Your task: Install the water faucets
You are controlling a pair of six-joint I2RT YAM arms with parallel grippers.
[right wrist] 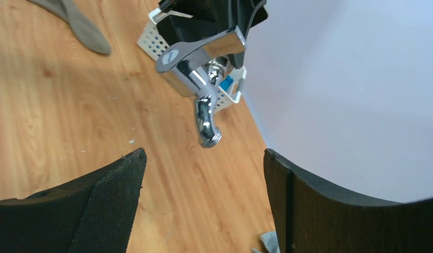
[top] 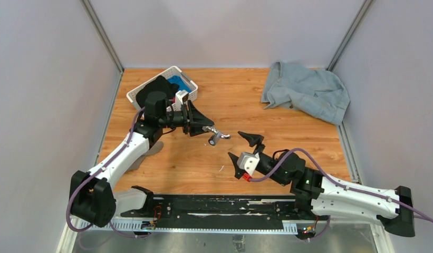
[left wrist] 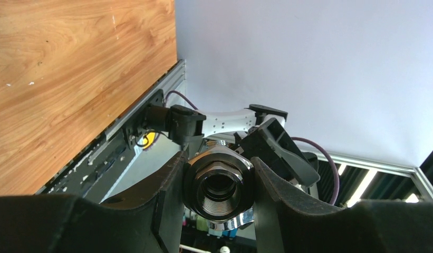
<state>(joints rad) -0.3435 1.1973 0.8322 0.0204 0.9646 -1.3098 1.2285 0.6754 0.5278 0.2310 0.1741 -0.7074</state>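
The small shiny silver metal water faucet [top: 217,136] is up in the air over the middle of the brown wooden table [top: 288,137]. The left claw [top: 203,128] has it squeezed tight between its two black fingers [left wrist: 166,200]. The faucet's round grey threaded end [left wrist: 219,184] faces the wrist camera, and its bent spout [right wrist: 206,124] sticks out past the fingers. The right claw [top: 244,153] is near the faucet, spread wide, holding nothing. Behind the left claw sits a white plastic basket [top: 150,81]. A crumpled blue-grey cloth [top: 304,92] lies at the far right corner.
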